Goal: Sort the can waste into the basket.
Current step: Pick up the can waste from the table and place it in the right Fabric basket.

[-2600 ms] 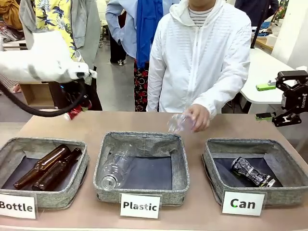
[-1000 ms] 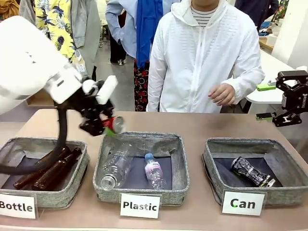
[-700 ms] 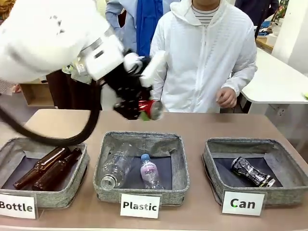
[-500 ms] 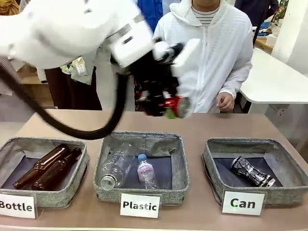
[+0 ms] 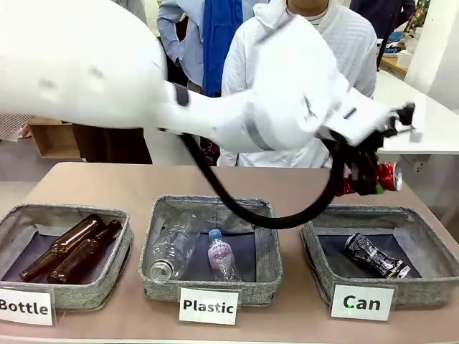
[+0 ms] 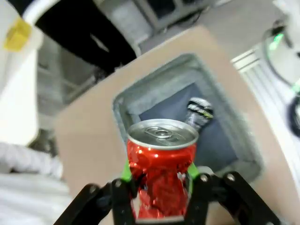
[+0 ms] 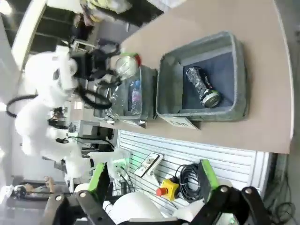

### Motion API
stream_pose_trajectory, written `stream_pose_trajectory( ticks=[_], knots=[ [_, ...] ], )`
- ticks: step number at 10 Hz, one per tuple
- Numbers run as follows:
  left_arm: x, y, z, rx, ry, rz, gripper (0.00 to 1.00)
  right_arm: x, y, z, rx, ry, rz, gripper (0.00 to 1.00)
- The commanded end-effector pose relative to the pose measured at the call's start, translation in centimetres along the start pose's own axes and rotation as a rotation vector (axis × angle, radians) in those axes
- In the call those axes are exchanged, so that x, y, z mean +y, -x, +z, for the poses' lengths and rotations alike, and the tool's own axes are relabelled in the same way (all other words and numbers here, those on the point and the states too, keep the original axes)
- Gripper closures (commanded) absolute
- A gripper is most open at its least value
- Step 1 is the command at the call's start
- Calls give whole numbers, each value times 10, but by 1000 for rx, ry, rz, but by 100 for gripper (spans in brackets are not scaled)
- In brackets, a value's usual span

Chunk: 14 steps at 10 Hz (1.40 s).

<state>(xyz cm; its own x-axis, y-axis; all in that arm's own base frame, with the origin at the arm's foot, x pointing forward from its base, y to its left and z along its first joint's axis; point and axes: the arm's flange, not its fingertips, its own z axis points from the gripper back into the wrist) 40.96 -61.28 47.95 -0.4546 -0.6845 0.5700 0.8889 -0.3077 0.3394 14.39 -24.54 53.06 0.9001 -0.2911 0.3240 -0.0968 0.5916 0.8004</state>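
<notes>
Red can clamped in left end effector, right end effector wide: best lowered over right-hand "Can" basket beside black can before releasing.

A light brown, smooth-topped table carries three low, square, grey woven-fabric baskets in a row, each with a white card in front. The basket marked "Can" sits directly beneath the left gripper. The basket marked "Plastic" lies beside it, farther from that gripper, and the basket marked "Bottle" lies farthest away.
</notes>
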Motion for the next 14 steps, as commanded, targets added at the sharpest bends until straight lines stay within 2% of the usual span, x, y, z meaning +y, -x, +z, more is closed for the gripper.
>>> stream_pose_trajectory(
  ticks=[1,2,4,5,6,10,13,14],
  knots=[
    [39,-30,-37,44,60,92,57,7,-21,-7,44,57,-65,0],
    [43,-28,-56,89,86,107,57,7,-21,-7,44,57,-65,0],
    [47,-25,-59,102,108,103,54,7,-21,-7,44,57,-65,0],
    [45,-25,-61,104,107,103,17,7,-21,-7,44,57,-65,0],
    [43,-22,-62,110,106,95,0,7,-21,-7,44,57,-65,0],
    [41,-18,-55,108,117,86,0,7,-21,-7,44,57,-65,0],
    [35,-9,-35,98,115,85,0,7,-21,-7,44,57,-65,0],
    [33,-1,-23,115,151,98,0,5,-20,-11,53,47,-44,0]
  ],
)
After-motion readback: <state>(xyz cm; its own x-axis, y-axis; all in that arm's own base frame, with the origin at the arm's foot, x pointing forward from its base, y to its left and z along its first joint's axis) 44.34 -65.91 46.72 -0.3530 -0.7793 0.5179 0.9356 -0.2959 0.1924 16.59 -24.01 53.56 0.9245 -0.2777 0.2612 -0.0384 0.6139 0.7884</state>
